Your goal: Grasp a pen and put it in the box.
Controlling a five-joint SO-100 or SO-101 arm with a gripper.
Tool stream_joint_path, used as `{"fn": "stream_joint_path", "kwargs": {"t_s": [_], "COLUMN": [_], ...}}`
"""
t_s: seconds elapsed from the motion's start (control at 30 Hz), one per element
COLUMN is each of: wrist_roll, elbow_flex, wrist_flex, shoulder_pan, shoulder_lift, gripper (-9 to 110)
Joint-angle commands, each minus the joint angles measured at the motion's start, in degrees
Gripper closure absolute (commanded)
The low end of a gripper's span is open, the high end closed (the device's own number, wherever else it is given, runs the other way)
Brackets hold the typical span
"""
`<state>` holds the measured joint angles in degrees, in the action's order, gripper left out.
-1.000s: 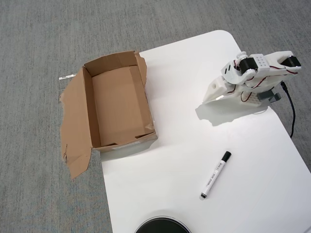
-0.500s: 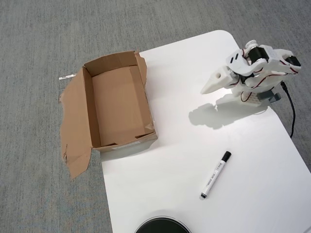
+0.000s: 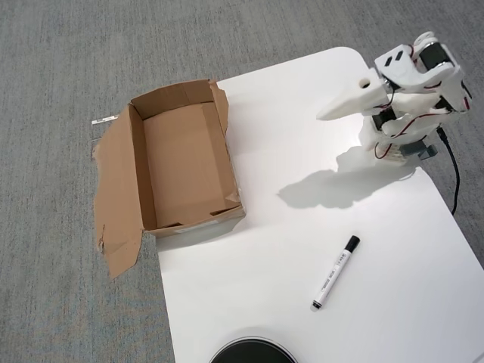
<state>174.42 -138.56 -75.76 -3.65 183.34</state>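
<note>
The pen (image 3: 335,274), a slim white marker with a black cap, lies diagonally on the white table (image 3: 249,280), cap toward the upper right. The box (image 3: 185,159), brown cardboard with low walls, sits at the table's left edge with nothing inside, and its wide flap (image 3: 117,193) is spread over the carpet. My gripper (image 3: 325,115) hangs raised at the upper right, pointing left, with its fingers together in one white wedge and nothing between them. It is well apart from the pen, which lies below it in the overhead view.
The arm's base (image 3: 397,144) stands at the table's right edge, and a black cable (image 3: 455,178) runs down from it. A black round object (image 3: 253,352) pokes in at the bottom edge. Grey carpet (image 3: 76,60) surrounds the table.
The arm has unfolded and risen from its tucked pose; the gripper tip went almost straight up, and its shadow slid left across the table. Pen and box are unmoved.
</note>
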Motion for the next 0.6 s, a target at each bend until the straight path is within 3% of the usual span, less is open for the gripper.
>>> {"fn": "stream_joint_path", "kwargs": {"t_s": [0.0, 0.3, 0.57], "wrist_roll": [0.1, 0.9, 1.5], "elbow_flex": [20.7, 46.5, 51.5], "wrist_flex": [0.4, -0.4, -0.4], "shoulder_pan": [0.4, 9.8, 16.0], "shoulder_lift": [-17.1, -38.8, -43.7], "gripper": [100, 99, 99]}}
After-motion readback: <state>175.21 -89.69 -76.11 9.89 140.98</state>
